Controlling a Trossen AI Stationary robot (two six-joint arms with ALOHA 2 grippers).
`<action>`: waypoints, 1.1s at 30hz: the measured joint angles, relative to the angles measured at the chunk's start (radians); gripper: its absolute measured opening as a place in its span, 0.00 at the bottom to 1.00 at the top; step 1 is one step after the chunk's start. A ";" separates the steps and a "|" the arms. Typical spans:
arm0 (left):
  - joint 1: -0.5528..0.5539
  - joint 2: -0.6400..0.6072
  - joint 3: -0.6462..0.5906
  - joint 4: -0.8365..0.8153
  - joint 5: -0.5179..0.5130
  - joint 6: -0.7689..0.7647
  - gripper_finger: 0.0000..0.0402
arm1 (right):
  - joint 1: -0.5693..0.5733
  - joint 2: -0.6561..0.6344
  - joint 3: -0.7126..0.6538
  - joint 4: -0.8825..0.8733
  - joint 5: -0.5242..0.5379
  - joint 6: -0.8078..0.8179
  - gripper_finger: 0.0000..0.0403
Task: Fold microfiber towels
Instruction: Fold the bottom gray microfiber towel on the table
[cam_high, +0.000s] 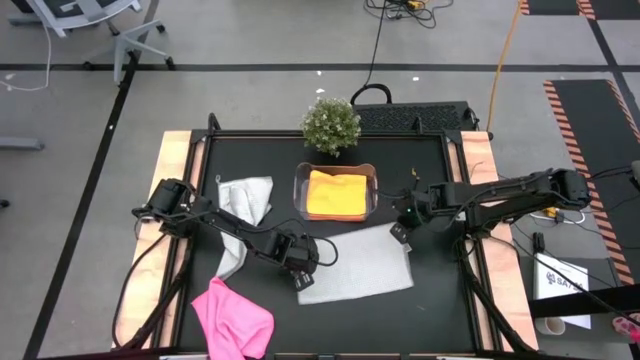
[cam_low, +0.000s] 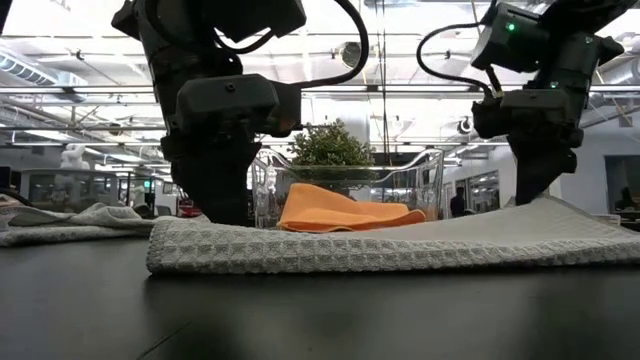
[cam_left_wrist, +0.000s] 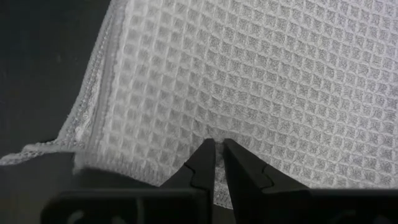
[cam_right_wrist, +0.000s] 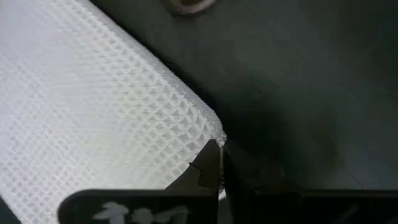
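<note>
We are pinching the grey towel (cam_high: 357, 265), lying flat mid-table, at two edges: the left gripper (cam_left_wrist: 216, 163) is clamping its near-left edge, the right gripper (cam_right_wrist: 219, 163) its far-right corner. The right bite seems thin, so the corner may be slipping free once we lift, leaving a crooked fold.

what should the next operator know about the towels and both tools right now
Left tool: shut on the near-left edge of the flat grey towel.
Right tool: shut on that towel's far-right corner.
The towel lies at table centre, already folded once.
Orange towel: already in the tub.
Second grey towel: crumpled, far left, under the left arm.
Pink towel: crumpled at the near-left edge.
Done: orange only. Left: fold the held grey towel, then the other grey and the pink.
</note>
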 joint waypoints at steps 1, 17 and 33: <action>0.000 0.000 0.000 0.001 0.000 0.000 0.09 | 0.000 0.000 0.000 -0.006 0.000 -0.002 0.00; 0.000 0.001 0.000 0.009 0.011 -0.009 0.09 | -0.028 -0.012 0.000 -0.009 -0.072 0.019 0.28; 0.022 0.001 0.000 0.012 0.010 0.042 0.09 | 0.341 -0.088 0.015 -0.057 -0.376 0.673 0.28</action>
